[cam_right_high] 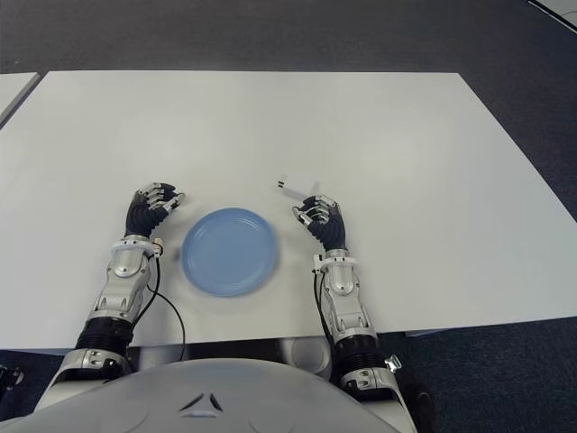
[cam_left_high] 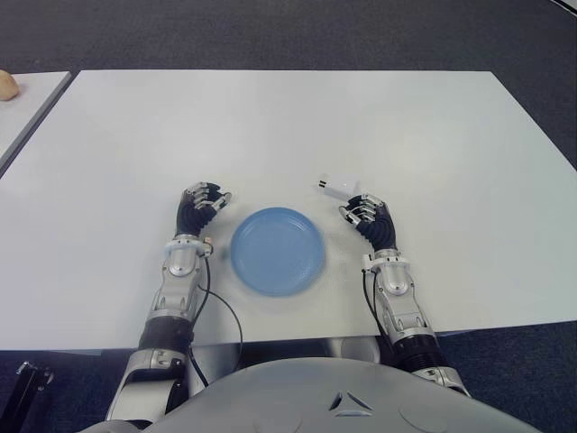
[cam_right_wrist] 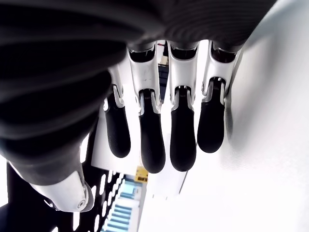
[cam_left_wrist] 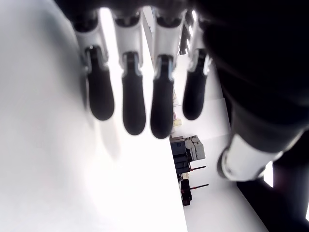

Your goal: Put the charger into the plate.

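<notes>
Left eye view: white table [cam_left_high: 270, 126], blue plate [cam_left_high: 278, 250] near the front edge, nothing in it. Left hand [cam_left_high: 200, 208] sits just left of the plate, fingers curled in, holding nothing. Right hand [cam_left_high: 368, 216] sits just right of the plate, fingers curled too. White charger [cam_left_high: 340, 188] lies on the table right beyond the right hand's fingertips, prongs pointing toward the robot's left — close to the hand, cannot tell if it touches. Charger is outside the plate, off its far right side. A second table edge [cam_left_high: 27, 108] shows at far left with a small pale object [cam_left_high: 8, 85] on it. Dark carpet [cam_left_high: 288, 36] beyond.

Right eye view: same layout. Plate [cam_right_high: 229, 251] between the two hands, charger [cam_right_high: 297, 188] just past the right hand [cam_right_high: 317, 217], left hand [cam_right_high: 151, 204] on the other side of the plate.

Left wrist view: four dark fingertips [cam_left_wrist: 133, 104] hang bent over the white tabletop, nothing between them and the palm. Dark equipment [cam_left_wrist: 187, 154] shows in the background past the table edge.

Right wrist view: four dark fingertips [cam_right_wrist: 152, 137] bent the same way, gripping nothing — a white block [cam_right_wrist: 169, 183], apparently the charger, shows just beyond them on the tabletop.
</notes>
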You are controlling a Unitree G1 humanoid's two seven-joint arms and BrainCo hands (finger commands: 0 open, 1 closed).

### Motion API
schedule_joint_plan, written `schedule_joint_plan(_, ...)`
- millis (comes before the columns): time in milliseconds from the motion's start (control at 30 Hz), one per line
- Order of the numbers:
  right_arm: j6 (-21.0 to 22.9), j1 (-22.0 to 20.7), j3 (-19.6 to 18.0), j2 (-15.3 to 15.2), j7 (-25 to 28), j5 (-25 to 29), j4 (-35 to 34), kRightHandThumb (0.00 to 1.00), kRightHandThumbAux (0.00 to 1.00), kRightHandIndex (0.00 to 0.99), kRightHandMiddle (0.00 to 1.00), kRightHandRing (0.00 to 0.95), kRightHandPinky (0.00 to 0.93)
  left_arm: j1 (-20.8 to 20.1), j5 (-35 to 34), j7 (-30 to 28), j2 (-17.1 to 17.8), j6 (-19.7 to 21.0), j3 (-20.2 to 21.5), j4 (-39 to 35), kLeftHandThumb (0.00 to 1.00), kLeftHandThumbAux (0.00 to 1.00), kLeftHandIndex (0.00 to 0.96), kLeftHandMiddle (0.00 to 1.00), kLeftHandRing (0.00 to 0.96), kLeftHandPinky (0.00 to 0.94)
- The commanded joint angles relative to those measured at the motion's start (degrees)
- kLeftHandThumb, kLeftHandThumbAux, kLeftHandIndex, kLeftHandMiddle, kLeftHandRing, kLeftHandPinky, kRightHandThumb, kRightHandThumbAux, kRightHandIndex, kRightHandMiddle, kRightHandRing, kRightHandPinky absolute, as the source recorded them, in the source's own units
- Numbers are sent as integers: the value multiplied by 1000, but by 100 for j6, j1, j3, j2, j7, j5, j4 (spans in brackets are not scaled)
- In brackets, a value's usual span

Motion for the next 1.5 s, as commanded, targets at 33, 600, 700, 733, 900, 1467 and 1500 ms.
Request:
schedule_joint_plan(33, 128, 53, -12, -42, 33, -38, -6, 706, 729, 425, 538, 554, 515, 81, 66, 59, -54, 158, -55, 52, 706, 722, 427, 499, 495, 483)
schedule_joint_plan(600, -181, -599, 179, -1215, 373, -940, -71, 693, 723, 412, 456, 463, 444, 104, 97, 129, -126, 180, -94, -42, 704, 724, 423, 498, 492, 481)
schedule_joint_plan(700, -140, -864, 273, -1502, 518, -1192, 19, 500, 606, 256, 352, 360, 340, 113, 84, 133, -141, 170, -96, -50, 704, 724, 422, 497, 492, 480)
schedule_joint_plan(733, -105, -963, 309, -1579, 544, -1284, 60, 465, 577, 220, 322, 330, 311, 117, 80, 135, -145, 172, -96, -57, 704, 724, 422, 497, 492, 479)
schedule_joint_plan(900, 12, -1363, 524, -1800, 400, -1785, 318, 408, 488, 116, 201, 210, 208, 132, 70, 137, -154, 186, -96, -86, 704, 724, 422, 495, 491, 479)
schedule_joint_plan(1467, 148, -2631, 1377, -1840, -980, -3233, 1620, 413, 181, 0, 0, 1, 1, 286, 110, 218, -161, 444, -117, -417, 705, 724, 422, 481, 477, 468)
schedule_joint_plan(1500, 133, -2690, 1413, -1834, -1038, -3262, 1701, 414, 170, 0, 0, 0, 1, 296, 108, 216, -161, 453, -117, -436, 705, 724, 422, 480, 476, 467)
